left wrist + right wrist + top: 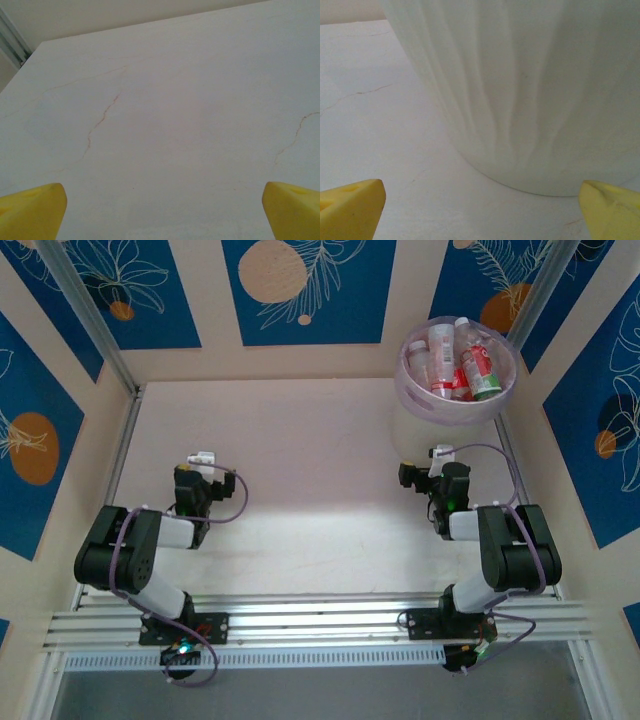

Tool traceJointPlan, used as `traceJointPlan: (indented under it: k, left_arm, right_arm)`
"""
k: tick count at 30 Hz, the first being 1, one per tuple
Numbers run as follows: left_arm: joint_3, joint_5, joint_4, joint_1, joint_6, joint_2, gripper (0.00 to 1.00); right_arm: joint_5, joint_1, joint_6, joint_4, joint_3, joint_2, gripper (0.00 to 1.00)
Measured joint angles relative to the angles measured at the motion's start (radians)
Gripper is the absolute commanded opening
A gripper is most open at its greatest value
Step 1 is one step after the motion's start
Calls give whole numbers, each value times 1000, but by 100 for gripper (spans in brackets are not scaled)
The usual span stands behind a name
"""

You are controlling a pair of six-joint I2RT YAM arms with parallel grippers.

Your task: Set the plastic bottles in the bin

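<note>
Plastic bottles (455, 362), mostly red-labelled and one green, lie heaped inside the bin (440, 412), a pale translucent tub that stands in the far right corner of the table (300, 430). The rest of the white surface is bare.

The right gripper (482, 210) sits low on the table's right side, pointed at the foot of the bin but not touching it. Its yellow fingers (351, 207) are spread wide with nothing between them, and the tub's ribbed wall (520, 100) rises just ahead.

The left gripper (162, 210) is poised over the left part of the table, about midway between the front edge and the back. Its fingers (31, 210) are likewise parted and empty, and they face open tabletop crossed by thin reddish hairline cracks (102, 120).
</note>
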Motion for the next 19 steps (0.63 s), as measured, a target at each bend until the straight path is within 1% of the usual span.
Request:
traceJointPlan:
  k: [19]
  left_arm:
    - [0,14,0,6,-10,0,100]
  right_arm:
    - [-8,0,3,-6,2,0,99]
